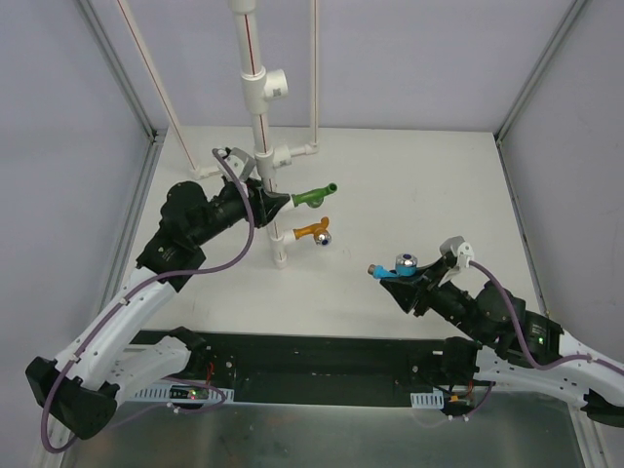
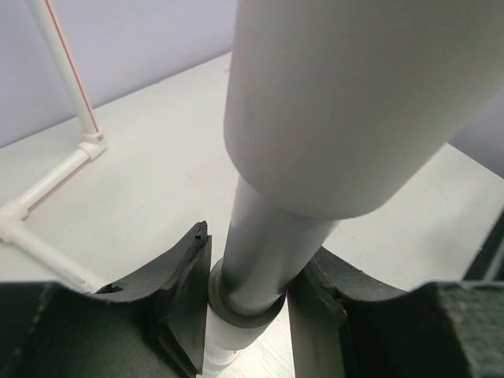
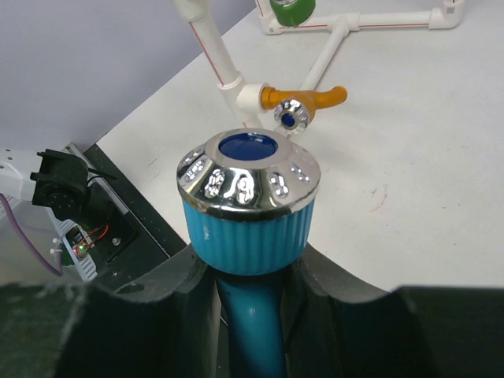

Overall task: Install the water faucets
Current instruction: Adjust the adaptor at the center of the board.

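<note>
A white upright pipe stand (image 1: 259,107) rises left of the middle of the table. The green faucet (image 1: 314,196) and the orange faucet (image 1: 314,232) stick out to the right from tee fittings on it. They also show in the right wrist view, orange (image 3: 303,101) and green (image 3: 291,9). My left gripper (image 1: 276,203) is shut on the pipe (image 2: 260,260), beside the green faucet. My right gripper (image 1: 402,280) is shut on the light blue faucet (image 1: 395,267), held above the table right of the stand. Its chrome cap (image 3: 248,169) faces the wrist camera.
A higher tee fitting (image 1: 270,85) on the stand points right with nothing in it. Thin white pipes (image 2: 63,169) form the stand's base on the table. White frame posts and grey walls close in the left, right and back sides. A black rail (image 1: 322,356) runs along the near edge.
</note>
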Robot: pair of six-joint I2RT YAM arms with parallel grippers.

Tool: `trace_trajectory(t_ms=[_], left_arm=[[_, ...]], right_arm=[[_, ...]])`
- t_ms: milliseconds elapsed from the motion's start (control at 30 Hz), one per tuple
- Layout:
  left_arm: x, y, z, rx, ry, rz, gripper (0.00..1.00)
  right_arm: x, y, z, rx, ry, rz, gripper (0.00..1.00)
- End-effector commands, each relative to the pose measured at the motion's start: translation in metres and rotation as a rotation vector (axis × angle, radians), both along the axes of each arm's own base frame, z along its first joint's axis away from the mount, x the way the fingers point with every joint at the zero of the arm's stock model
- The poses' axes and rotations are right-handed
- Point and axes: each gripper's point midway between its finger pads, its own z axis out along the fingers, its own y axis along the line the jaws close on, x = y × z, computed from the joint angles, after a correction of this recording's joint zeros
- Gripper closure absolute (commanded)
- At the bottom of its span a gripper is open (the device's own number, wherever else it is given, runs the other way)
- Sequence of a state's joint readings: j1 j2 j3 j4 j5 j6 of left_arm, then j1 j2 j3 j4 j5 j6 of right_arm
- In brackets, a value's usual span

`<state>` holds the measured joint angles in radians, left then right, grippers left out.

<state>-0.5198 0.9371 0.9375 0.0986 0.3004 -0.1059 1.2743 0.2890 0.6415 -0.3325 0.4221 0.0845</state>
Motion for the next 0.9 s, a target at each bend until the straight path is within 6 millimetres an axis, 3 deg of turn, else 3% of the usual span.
trace_trajectory(t_ms=[0,267,400,567,667,867], left_arm=[[-0.087,-0.035,0.009,-0.141,0.177,-0.396,1.00],[-0.162,-0.047,0.000,-0.108,0.262,-0.625,1.00],[-0.177,-0.030,-0.018,-0.073,0.312,-0.569,1.00],[-0.130,0.030,-0.048,-0.010,0.307,-0.070,1.00],[-0.105,0.067,-0.047,-0.048,0.273,0.194,1.00],[-0.071,0.113,-0.034,-0.052,0.211,0.521,0.99]], right_arm=[[0.004,-0.013,0.031,0.057,-0.056,-0.037,1.00],[0.006,-0.018,0.042,0.075,-0.080,-0.052,1.00],[0.008,-0.016,0.042,0.074,-0.080,-0.060,1.00],[0.009,-0.010,0.039,0.060,-0.075,-0.055,1.00],[0.009,-0.006,0.039,0.053,-0.073,-0.047,1.00],[0.008,-0.001,0.037,0.054,-0.061,-0.040,1.00]])
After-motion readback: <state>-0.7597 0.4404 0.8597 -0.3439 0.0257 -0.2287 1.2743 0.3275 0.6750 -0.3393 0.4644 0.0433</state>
